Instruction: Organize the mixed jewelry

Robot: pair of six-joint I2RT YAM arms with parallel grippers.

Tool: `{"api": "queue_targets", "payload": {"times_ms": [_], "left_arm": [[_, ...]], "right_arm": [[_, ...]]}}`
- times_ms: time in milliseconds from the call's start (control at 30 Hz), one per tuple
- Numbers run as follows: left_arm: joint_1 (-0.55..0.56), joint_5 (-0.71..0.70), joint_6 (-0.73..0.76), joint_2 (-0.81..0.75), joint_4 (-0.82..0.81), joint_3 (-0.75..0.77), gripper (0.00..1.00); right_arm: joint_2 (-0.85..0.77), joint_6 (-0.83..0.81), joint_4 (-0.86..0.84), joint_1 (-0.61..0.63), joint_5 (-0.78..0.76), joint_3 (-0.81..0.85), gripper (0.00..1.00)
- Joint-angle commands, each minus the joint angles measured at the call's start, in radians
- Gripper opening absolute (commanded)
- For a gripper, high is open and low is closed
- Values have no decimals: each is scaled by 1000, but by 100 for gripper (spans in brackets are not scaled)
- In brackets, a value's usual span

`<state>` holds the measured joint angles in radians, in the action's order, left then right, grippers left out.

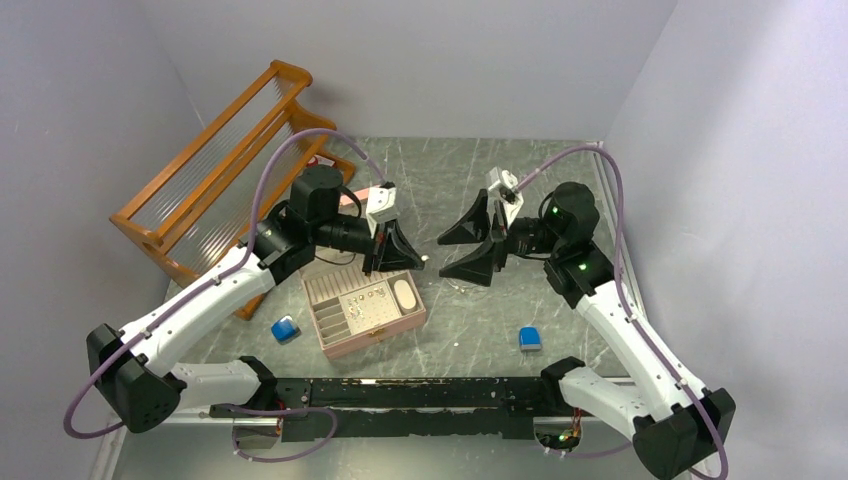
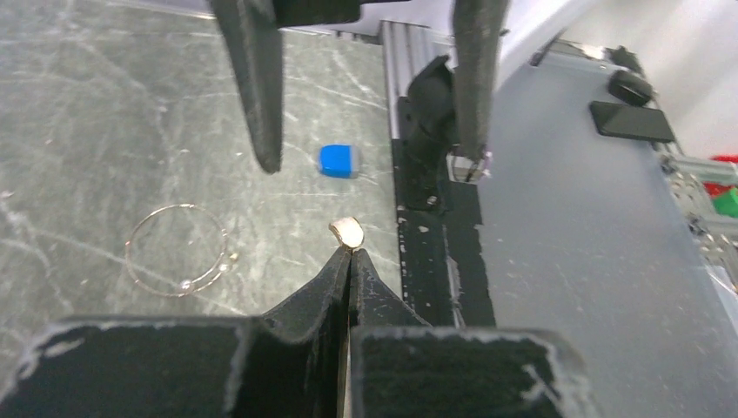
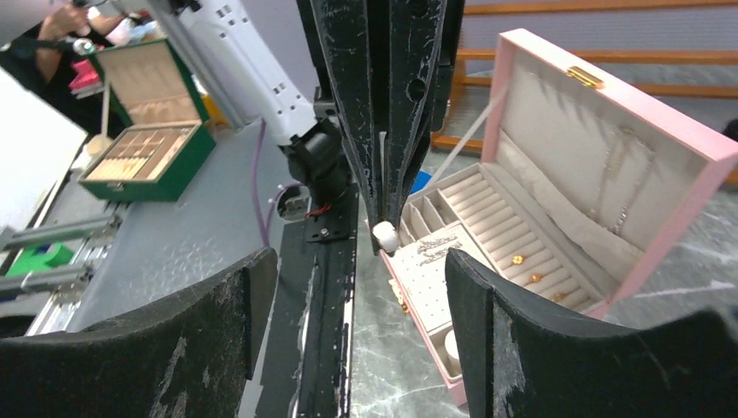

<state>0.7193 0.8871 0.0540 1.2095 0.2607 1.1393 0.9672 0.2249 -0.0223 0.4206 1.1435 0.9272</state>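
Now, left gripper [image 2: 350, 257] pinching tiny gold piece [image 2: 345, 232], right gripper [image 3: 361, 296] spread wide (wire hoop [image 2: 177, 250] lying nearby)

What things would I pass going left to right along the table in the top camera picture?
First the left blue block → pink jewelry box → right claw, open → right blue block.

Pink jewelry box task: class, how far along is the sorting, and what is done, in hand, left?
Done: a few gold pieces sit in ring slots of the open pink box. In hand: the left gripper pinches a small pale piece; the right gripper is open. Left: the wire hoop lies on the table.
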Motion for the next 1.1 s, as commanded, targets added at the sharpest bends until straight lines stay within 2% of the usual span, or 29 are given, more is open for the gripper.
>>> {"api": "queue_targets", "payload": {"times_ms": [0,233,333,500,667,867,1067], "left_arm": [[-2,161,39,-2,30,50,5],[-1,169,28,9,37,59,5],[-2,153,9,12,25,59,5],[-2,128,-9,17,21,62,5],[-4,114,-9,27,35,65,5],[-5,109,-31,40,26,72,5],[-6,101,-32,48,37,75,5]], "right_arm": [[16,5,-112,-2,132,-22,75],[87,33,-196,22,153,-4,72],[112,-2,-156,53,121,22,66],[123,-27,-113,64,115,40,49],[91,-41,-88,65,99,28,45],[93,-75,-40,64,120,31,32],[85,-89,-32,66,108,19,32]]}}
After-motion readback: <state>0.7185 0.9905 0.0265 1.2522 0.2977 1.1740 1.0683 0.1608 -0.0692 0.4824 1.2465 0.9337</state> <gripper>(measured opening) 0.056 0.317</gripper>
